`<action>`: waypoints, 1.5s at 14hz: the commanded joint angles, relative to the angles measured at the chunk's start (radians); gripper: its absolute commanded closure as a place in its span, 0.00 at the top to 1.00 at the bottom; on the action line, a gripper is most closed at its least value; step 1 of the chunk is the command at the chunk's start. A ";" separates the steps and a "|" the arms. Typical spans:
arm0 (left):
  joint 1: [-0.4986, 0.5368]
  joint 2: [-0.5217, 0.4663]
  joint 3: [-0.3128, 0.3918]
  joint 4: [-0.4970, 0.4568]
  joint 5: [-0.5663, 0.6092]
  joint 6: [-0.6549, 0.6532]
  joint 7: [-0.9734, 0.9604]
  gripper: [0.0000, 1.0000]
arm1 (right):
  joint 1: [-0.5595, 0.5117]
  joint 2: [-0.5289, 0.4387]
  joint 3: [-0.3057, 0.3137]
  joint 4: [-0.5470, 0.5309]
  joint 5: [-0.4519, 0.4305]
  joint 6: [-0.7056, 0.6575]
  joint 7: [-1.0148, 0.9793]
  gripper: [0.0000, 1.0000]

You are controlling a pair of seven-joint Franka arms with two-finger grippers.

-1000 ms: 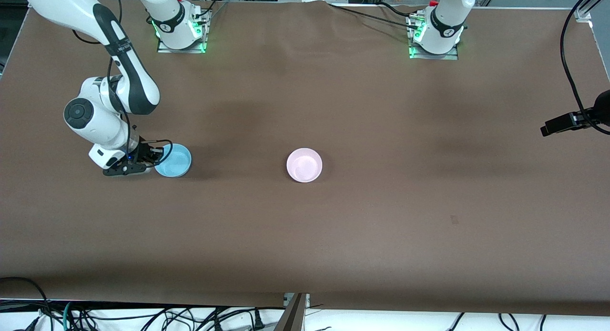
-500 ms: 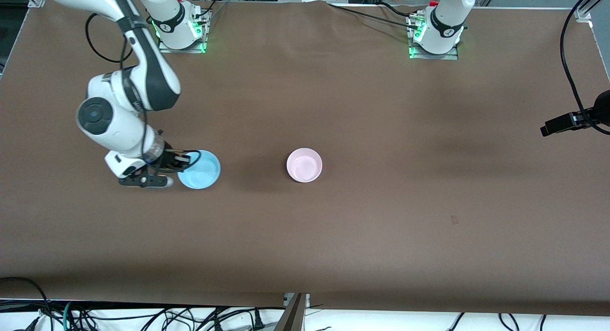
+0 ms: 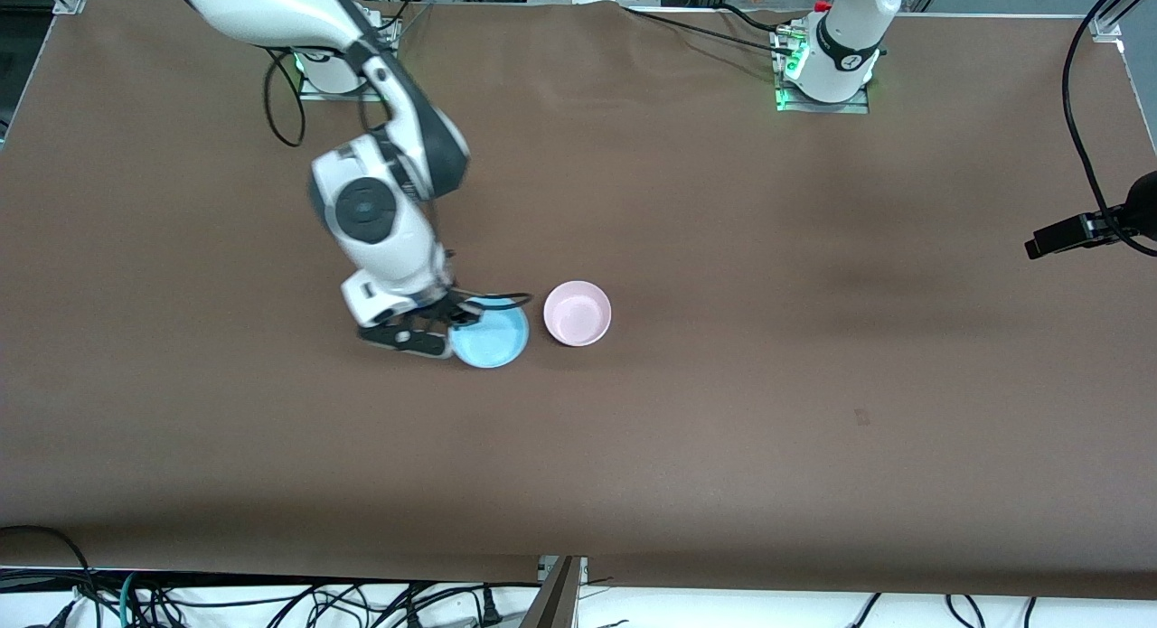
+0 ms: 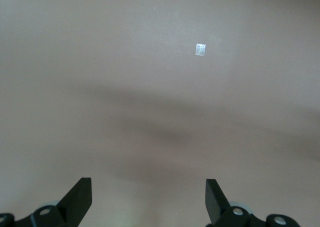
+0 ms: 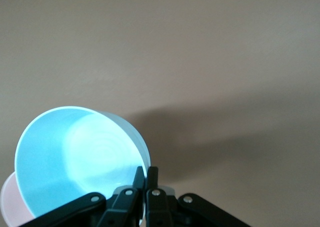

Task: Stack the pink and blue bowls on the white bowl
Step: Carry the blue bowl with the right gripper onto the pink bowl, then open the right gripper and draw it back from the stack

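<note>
My right gripper [image 3: 461, 319] is shut on the rim of the light blue bowl [image 3: 493, 336] and holds it well above the table, right beside the pink bowl [image 3: 577, 313] on the side of the right arm's end. In the right wrist view the fingers [image 5: 151, 173] pinch the blue bowl's [image 5: 70, 152] wall, and a sliver of the pink bowl [image 5: 9, 203] shows under its edge. The pink bowl stands upright mid-table. The white bowl is out of view. My left gripper [image 4: 148, 187] hangs open over bare brown tablecloth, holding nothing.
The left arm's base [image 3: 836, 63] stands at the table's back edge, its arm rising out of the front view. My black left gripper [image 3: 1080, 230] juts in at the left arm's end. Cables [image 3: 271, 601] lie below the front edge. A small tape scrap [image 4: 200, 50] lies on the cloth.
The right arm has carried the blue bowl from the right arm's end of the table to right beside the pink bowl. The pink bowl has not moved.
</note>
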 commanded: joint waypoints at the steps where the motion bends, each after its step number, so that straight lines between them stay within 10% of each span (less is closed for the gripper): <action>1: 0.006 0.006 0.001 0.024 -0.017 -0.018 0.020 1.00 | 0.070 0.079 -0.010 0.097 -0.046 -0.029 0.113 0.00; 21: -0.009 0.009 -0.002 0.026 -0.017 -0.014 0.015 1.00 | 0.168 0.180 -0.007 0.140 0.024 0.061 0.242 0.00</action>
